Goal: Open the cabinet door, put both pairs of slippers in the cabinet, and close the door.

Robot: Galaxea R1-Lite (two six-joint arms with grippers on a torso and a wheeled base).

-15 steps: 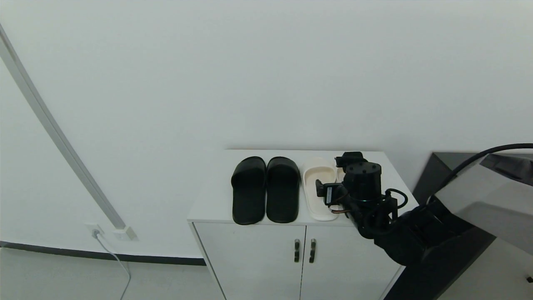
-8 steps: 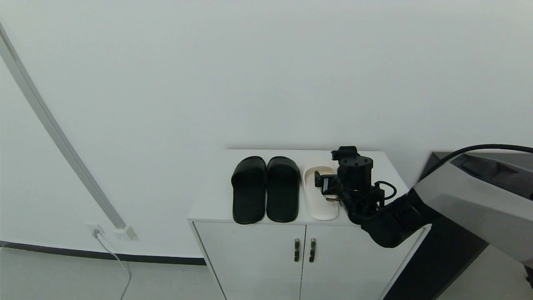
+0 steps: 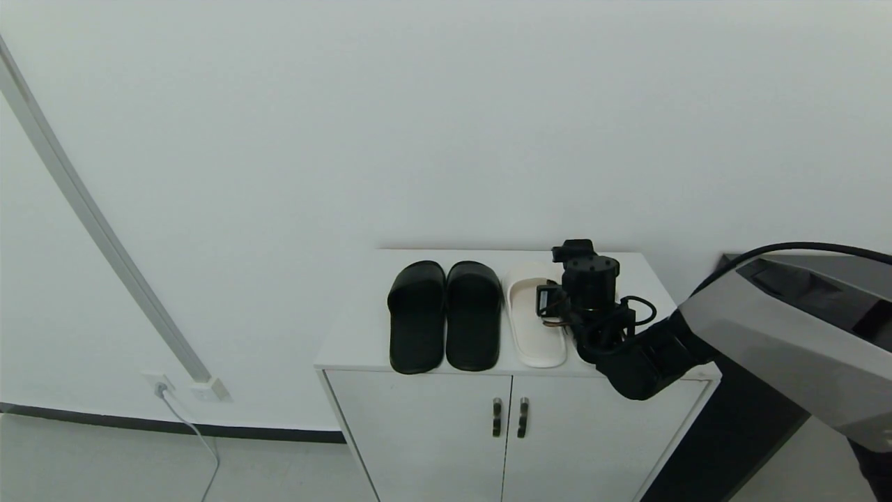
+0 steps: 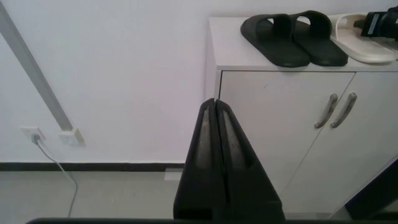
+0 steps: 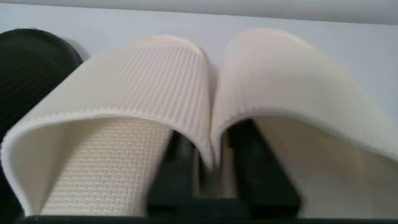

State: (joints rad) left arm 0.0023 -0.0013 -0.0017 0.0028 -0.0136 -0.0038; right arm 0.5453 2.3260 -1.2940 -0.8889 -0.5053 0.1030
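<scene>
**Desk:** What worries you from where you sit?

**Operator:** Start with the biggest thing. The white two-door cabinet (image 3: 418, 439) has both doors shut, and I have an arm among the footwear on its top. If I lifted now, I judge I'd be holding slippers with nowhere to put them.

**Desk:** And the slippers themselves?

**Operator:** The pair of black rubber slide slippers (image 3: 432, 321) sits side by side on the cabinet top, toes to the wall. Just beside it, on the right, is the pair of cream ribbed foam slippers (image 3: 535, 335). My grip would take only the two adjoining inner walls of the cream pair. They look soft, so one slipper could slide out on the lift and drop to the floor. A push forward could shove the pair against the wall or nudge the black ones.

**Desk:** Where is the end effector against them?

**Operator:** The right end effector (image 5: 212, 171) is low at the strap end of the cream pair. Its jaws are parted, with one finger (image 5: 258, 171) under each strap and the touching strap edges between them. I see no squeeze yet, and both slippers lie flat on the top. The left end effector (image 4: 215, 109) is pressed shut on nothing. It is held low, out to the left of the cabinet, well apart from the two slim metal door handles (image 3: 497, 418) it would have to pull.
</scene>
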